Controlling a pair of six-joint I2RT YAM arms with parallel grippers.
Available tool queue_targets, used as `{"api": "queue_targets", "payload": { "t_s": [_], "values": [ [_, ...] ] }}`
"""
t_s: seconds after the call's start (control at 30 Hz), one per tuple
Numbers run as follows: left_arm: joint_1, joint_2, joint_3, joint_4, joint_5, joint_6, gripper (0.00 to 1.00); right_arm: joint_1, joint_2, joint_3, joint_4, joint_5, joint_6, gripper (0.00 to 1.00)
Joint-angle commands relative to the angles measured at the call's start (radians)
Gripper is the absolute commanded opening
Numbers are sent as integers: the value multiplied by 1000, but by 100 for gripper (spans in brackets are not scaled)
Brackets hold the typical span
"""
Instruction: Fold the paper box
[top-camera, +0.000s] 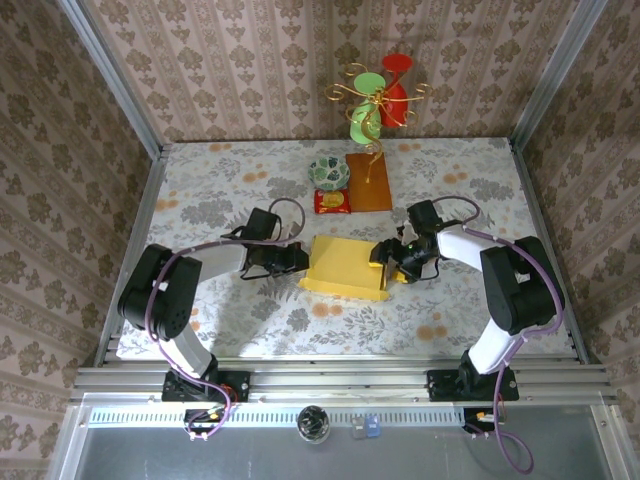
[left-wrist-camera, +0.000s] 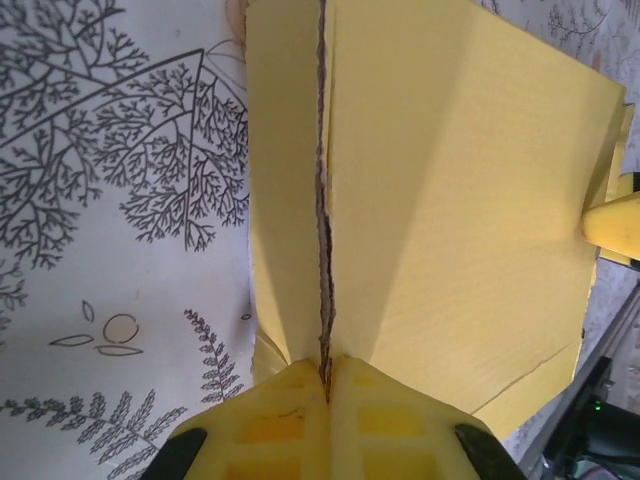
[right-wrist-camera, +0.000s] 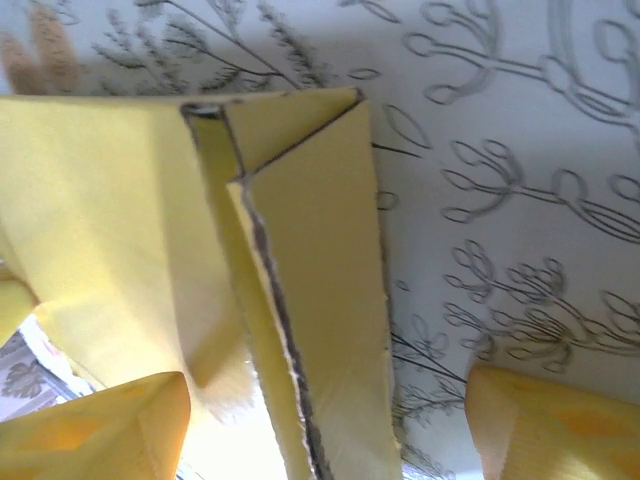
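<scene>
The paper box lay partly folded in the middle of the table, between the two arms. The left gripper was pinched tight on a doubled seam at the box's left edge, both layers pressed flat between its pads. On the opposite side the right gripper stood wide, its fingers either side of a raised side wall without touching it. Unheld, that wall looked likely to spring back along its crease. A pull from the left claw alone could drag or twist the light box across the table, or tear the rough-edged seam. Further back, the red packet and orange-brown board lay just behind the box, close enough to be nudged if it slid.
</scene>
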Motion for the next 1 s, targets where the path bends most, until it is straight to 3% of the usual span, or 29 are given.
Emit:
{"api": "queue_targets", "payload": {
  "t_s": [0.0, 0.27, 0.47, 0.6, 0.73, 0.97],
  "values": [
    [39, -5, -21, 23, 74, -57, 0, 0, 10, -2, 95, -71, 3, 76],
    [98, 16, -58, 131, 171, -136, 0, -1, 74, 18, 166, -162, -3, 78],
    [106, 45, -61, 167, 221, -156, 0, 12, 108, 25, 316, -243, 109, 76],
    [107, 49, -53, 168, 225, -158, 0, 27, 105, 12, 447, -272, 239, 69],
    [112, 35, -48, 171, 225, -167, 0, 32, 95, -8, 549, -286, 377, 54],
    [130, -89, -12, 82, 143, -105, 30, 24, 73, -25, 546, -286, 538, 42]
  ]
}}
